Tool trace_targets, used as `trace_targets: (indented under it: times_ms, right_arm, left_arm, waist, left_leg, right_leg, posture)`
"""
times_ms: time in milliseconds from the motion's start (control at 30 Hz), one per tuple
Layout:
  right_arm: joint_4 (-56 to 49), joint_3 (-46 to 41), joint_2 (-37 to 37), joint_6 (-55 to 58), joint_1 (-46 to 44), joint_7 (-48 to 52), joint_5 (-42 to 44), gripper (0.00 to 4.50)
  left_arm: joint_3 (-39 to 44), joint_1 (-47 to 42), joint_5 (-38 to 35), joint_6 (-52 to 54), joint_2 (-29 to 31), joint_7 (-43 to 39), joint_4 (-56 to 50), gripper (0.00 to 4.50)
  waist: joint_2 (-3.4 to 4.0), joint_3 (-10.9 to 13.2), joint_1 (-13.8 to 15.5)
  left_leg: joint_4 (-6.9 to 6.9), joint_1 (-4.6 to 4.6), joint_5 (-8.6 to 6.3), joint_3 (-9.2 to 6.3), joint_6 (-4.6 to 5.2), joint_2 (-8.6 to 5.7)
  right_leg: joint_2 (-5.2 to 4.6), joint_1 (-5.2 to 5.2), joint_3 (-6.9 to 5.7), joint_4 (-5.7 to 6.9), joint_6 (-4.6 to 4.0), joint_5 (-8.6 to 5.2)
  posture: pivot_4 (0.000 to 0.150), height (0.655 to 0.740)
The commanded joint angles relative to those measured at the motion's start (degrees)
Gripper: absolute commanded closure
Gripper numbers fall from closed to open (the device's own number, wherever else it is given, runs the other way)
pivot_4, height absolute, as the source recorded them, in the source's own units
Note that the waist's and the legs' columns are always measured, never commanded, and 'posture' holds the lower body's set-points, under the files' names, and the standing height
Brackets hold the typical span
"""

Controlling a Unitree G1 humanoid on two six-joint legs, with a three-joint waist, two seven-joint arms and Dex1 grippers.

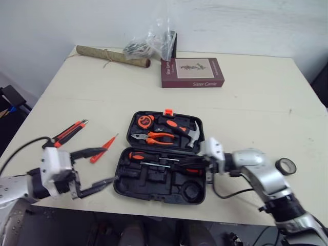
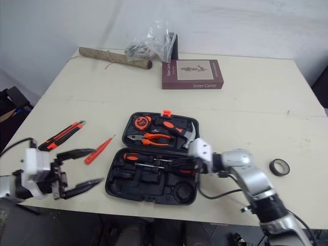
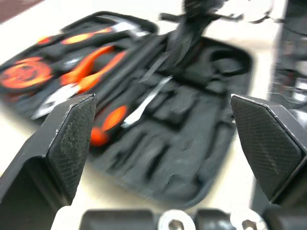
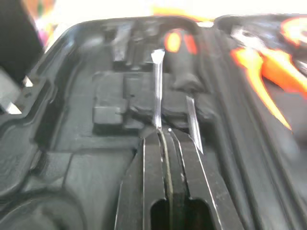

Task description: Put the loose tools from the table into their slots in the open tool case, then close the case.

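Over tool case (image 1: 159,190), right tool (image 4: 165,132) shut, empty (left tool (image 1: 108,165) agape).

**One spread wide, one pinched tight**

Our left gripper (image 1: 108,165) hovers with its two black fingers (image 3: 72,139) splayed far apart, tips pointing across toward the right gripper's side. Our right gripper (image 4: 165,132) is the opposite: its fingers are pressed together with barely a slit between them, angled downward. Behind it, the right arm (image 1: 259,171) bends at the elbow and the wrist turns inward, toward the left gripper.
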Motion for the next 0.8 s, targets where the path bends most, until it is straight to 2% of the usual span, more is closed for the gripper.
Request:
trace_targets:
  times_ms: [33, 100, 133, 267, 367, 467, 600, 700, 800]
  right_arm:
    - [-4.53, -12.74, -8.33, 5.42, 4.85, 2.56, 7.29, 4.47]
    - [-3.90, -18.80, -13.79, 7.12, 9.84, 4.22, 8.08, 3.83]
    - [-2.30, -21.18, -15.51, 3.76, 12.34, 5.09, 6.28, 3.51]
    - [9.02, -30.64, -17.40, -9.14, 18.03, 5.50, 1.94, 1.55]
    - [26.42, -38.52, -20.92, -20.33, 19.47, 4.65, -1.29, 0.17]
    - [38.72, -42.24, -23.68, -27.90, 21.06, 3.87, -3.35, 0.07]
    - [53.74, -44.57, -27.16, -32.32, 21.25, 2.01, -4.39, 0.07]
    - [58.64, -44.26, -27.98, -34.72, 19.98, -0.14, -4.75, 0.07]
    - [57.63, -42.98, -26.39, -35.95, 18.37, 1.52, -3.69, 0.07]
  left_arm:
    - [9.96, 0.37, 0.85, -2.13, 1.38, 1.54, 6.66, 0.00]
    - [14.69, 1.59, 1.13, -2.25, 2.85, 0.58, 12.06, 0.00]
    - [16.74, 2.57, 0.73, -1.42, 3.77, -0.29, 14.88, 0.00]
    - [23.49, 4.16, 2.47, -4.23, 7.47, -2.72, 30.60, 0.00]
    - [26.05, 4.84, 8.16, -9.92, 12.34, 0.36, 47.09, 0.00]
    - [25.06, 5.16, 12.95, -16.01, 15.44, 3.22, 58.10, 0.00]
    - [24.04, 1.18, 14.94, -20.38, 17.78, 8.65, 67.19, 0.00]
    - [22.74, -0.28, 15.08, -21.94, 17.96, 8.33, 68.71, 0.00]
    - [21.71, 0.05, 13.72, -21.26, 15.94, 6.83, 64.31, 0.00]
  waist:
    - [0.09, 0.08, 0.08]
    - [0.05, 0.13, 0.07]
    - [0.06, 0.14, 0.05]
    - [-0.02, 0.23, -0.52]
    - [-0.10, 0.49, -0.51]
    - [-0.09, 0.54, -0.57]
    - [-0.10, 0.55, -0.25]
    - [-0.08, 0.56, -0.57]
    - [0.02, 0.58, -1.24]
  left_leg:
    - [-0.01, -0.01, -0.02, 0.00, 0.04, -0.02]
    - [-0.07, -0.01, -0.11, 0.00, 0.14, -0.01]
    - [-0.11, -0.01, -0.15, -0.01, 0.17, 0.00]
    - [-0.11, 0.00, -0.20, 0.07, 0.19, 0.04]
    - [-0.02, 0.06, -0.26, 0.19, 0.33, 0.01]
    - [-0.10, 0.17, -0.30, 0.34, 0.42, 0.01]
    - [-0.27, 0.22, -0.28, 0.32, 0.26, 0.08]
    - [-0.29, 0.21, -0.26, 0.33, 0.17, 0.08]
    - [-0.32, 0.21, -0.24, 0.33, 0.10, 0.09]
  right_leg:
    - [-0.02, 0.00, 0.00, -0.03, 0.01, 0.00]
    - [-0.01, 0.01, -0.05, -0.12, 0.01, 0.00]
    - [0.00, 0.01, -0.07, -0.15, 0.01, 0.00]
    - [0.05, 0.02, -0.07, -0.25, 0.01, 0.00]
    - [0.03, 0.04, 0.01, -0.22, 0.05, 0.01]
    - [0.00, 0.01, 0.10, -0.21, 0.11, 0.05]
    - [-0.02, -0.06, 0.10, -0.19, 0.06, 0.02]
    - [-0.04, -0.14, 0.12, -0.10, 0.01, 0.00]
    - [-0.04, -0.19, 0.11, -0.02, 0.00, -0.01]
  posture:
    - [0.150, 0.7400]
    - [0.150, 0.7400]
    - [0.150, 0.7400]
    - [0.150, 0.7400]
    - [0.150, 0.7400]
    - [0.150, 0.7400]
    - [0.150, 0.7400]
    - [0.150, 0.7400]
    - [0.150, 0.7400]
